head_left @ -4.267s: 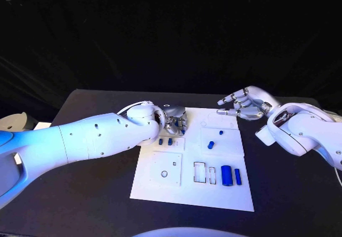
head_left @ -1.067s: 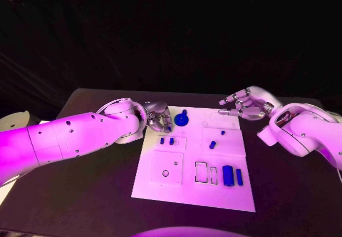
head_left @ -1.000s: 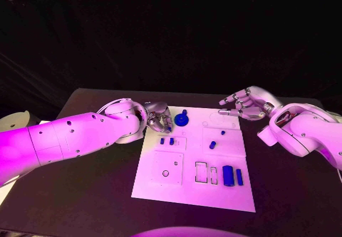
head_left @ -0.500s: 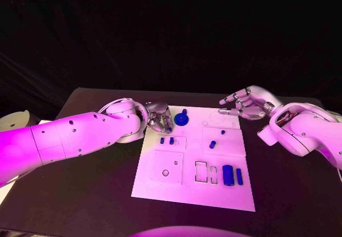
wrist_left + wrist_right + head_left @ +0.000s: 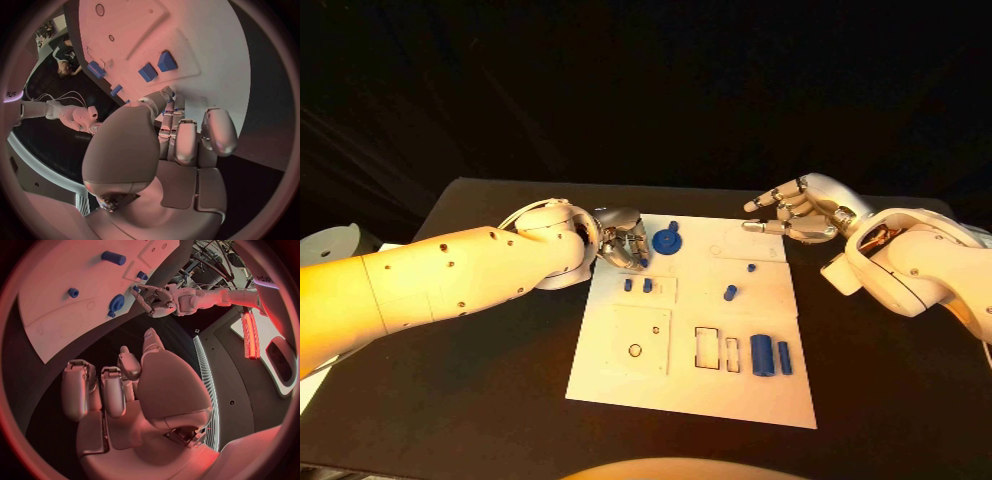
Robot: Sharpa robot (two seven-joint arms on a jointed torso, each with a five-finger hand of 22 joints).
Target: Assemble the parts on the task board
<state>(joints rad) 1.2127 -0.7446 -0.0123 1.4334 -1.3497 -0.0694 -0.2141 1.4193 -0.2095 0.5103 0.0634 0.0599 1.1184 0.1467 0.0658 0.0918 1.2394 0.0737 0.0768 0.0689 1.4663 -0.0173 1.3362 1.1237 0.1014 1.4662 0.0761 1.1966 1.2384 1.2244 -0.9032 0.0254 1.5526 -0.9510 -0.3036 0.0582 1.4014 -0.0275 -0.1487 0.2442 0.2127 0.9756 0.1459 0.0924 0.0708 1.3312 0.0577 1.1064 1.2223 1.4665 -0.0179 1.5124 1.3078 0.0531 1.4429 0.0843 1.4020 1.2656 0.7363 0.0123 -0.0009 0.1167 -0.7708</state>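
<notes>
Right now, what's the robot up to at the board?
It is assembling blue parts on the white task board. The left hand is at the board's far left corner, its fingers beside a round blue part; whether they touch it is unclear. The right hand hovers empty over the far right corner. Other blue pieces lie across the board.

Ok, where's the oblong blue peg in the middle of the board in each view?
Head view: the peg lies mid-board, towards the right arm's side.
Left wrist view: the peg is on the board beyond the fingers.
Right wrist view: the peg is far across the board.
Shared landmark: the small blue stud beside it.
</notes>
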